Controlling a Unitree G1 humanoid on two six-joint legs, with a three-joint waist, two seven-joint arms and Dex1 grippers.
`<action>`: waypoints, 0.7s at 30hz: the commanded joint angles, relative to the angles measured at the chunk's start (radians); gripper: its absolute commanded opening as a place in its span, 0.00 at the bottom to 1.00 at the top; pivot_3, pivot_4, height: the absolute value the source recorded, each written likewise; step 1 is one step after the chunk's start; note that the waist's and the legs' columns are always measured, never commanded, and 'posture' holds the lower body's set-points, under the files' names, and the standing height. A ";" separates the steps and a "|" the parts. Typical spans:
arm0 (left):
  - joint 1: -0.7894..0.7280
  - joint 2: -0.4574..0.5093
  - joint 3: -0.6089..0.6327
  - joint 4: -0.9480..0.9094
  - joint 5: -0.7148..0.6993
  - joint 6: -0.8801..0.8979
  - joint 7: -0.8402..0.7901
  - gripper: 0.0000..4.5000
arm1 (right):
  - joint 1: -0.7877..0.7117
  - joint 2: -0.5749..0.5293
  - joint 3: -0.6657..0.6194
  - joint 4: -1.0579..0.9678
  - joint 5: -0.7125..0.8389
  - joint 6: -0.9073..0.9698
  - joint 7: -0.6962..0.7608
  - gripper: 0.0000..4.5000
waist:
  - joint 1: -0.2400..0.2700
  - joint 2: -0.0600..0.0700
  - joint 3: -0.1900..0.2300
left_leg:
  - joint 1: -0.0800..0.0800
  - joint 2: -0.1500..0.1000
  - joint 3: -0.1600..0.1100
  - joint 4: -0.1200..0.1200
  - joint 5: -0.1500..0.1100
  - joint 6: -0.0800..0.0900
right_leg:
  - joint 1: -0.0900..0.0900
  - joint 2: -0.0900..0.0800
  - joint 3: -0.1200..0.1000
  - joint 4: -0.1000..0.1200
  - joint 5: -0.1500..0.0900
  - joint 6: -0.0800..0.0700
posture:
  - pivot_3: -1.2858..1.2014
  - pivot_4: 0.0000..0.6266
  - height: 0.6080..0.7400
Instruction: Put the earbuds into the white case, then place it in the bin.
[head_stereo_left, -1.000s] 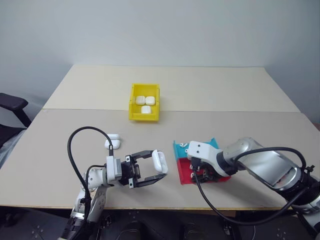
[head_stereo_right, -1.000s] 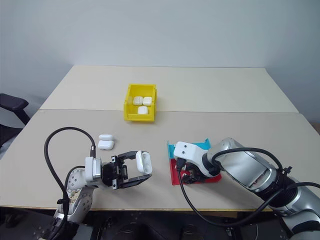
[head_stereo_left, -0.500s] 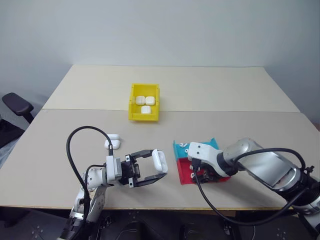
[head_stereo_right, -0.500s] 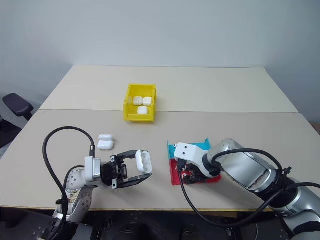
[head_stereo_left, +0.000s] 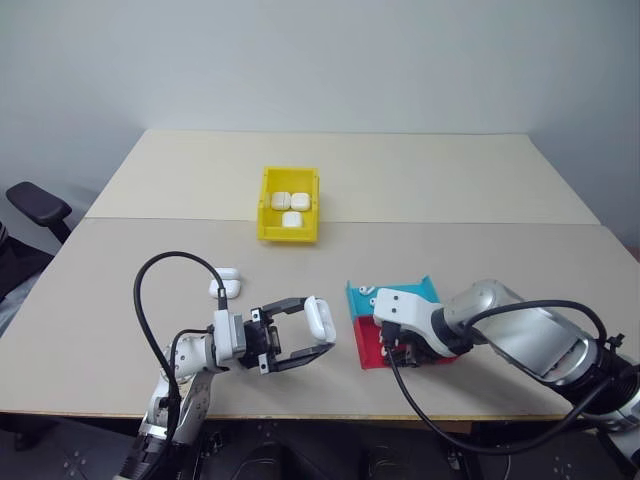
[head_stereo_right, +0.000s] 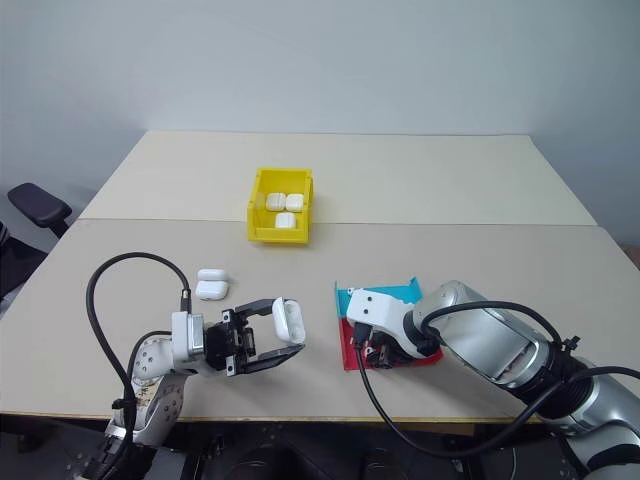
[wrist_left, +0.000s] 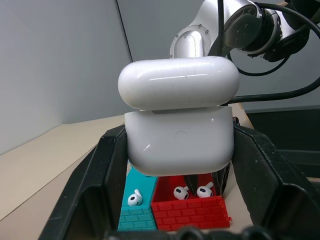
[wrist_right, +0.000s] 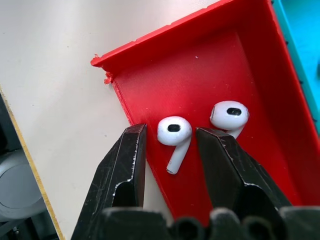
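Over the red tray (wrist_right: 210, 65) | right hand (wrist_right: 172, 150) fingers apart, straddling one earbud (wrist_right: 174, 135) | left hand (head_stereo_left: 300, 335) clamped on white case (head_stereo_left: 320, 320) above counter (head_stereo_left: 120, 330) | yellow bin (head_stereo_left: 289, 235) beyond, three cases inside

The bin (head_stereo_left: 289, 217) sits at twelve o'clock across bare table (head_stereo_left: 450, 190); a spare case lies at ten.
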 joint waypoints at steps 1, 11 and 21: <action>-0.002 0.003 -0.004 -0.038 0.002 -0.005 0.006 0.62 | -0.001 0.002 -0.003 -0.005 -0.013 -0.014 -0.010 0.44 | 0.000 0.000 0.000 | 0.000 0.000 0.000 0.000 0.000 0.000 | 0.000 0.000 0.000 0.000 0.000 0.000 | 0.52 0.24 1.00; -0.002 0.003 -0.004 -0.036 0.005 -0.009 0.009 0.62 | -0.001 0.009 0.005 -0.005 -0.017 -0.014 -0.008 0.36 | 0.000 0.000 0.000 | 0.000 0.000 0.000 0.000 0.000 0.000 | 0.000 0.000 0.000 0.000 0.000 0.000 | 0.52 0.24 1.00; 0.000 0.004 -0.003 -0.037 0.008 -0.007 0.009 0.62 | 0.005 0.002 0.012 -0.013 -0.027 -0.024 -0.008 0.25 | 0.000 0.000 0.000 | 0.000 0.000 0.000 0.000 0.000 0.000 | 0.000 0.000 0.000 0.000 0.000 0.000 | 0.52 0.24 1.00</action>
